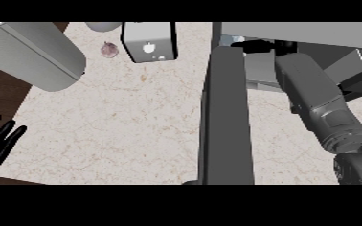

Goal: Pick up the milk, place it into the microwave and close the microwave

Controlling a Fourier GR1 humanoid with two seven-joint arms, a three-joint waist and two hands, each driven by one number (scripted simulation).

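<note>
The microwave [297, 31] stands at the upper right, and its open door [226, 119] juts toward me as a long grey slab. My right forearm reaches over the opening, and my right hand [260, 46] is at the cavity's mouth. Its black thumb points straight towards a small pale thing, the milk [227, 39]. The door's top edge hides most of the milk. My left hand [8, 138] rests open at the left edge, fingers up.
A grey-white box [149, 41] stands at the top centre, with a small purplish bulb [108, 49] to its left. A large grey cylinder [39, 55] leans in from the upper left. A pale round thing [104, 26] shows at the top. Dark wood borders the counter's left edge [14, 88].
</note>
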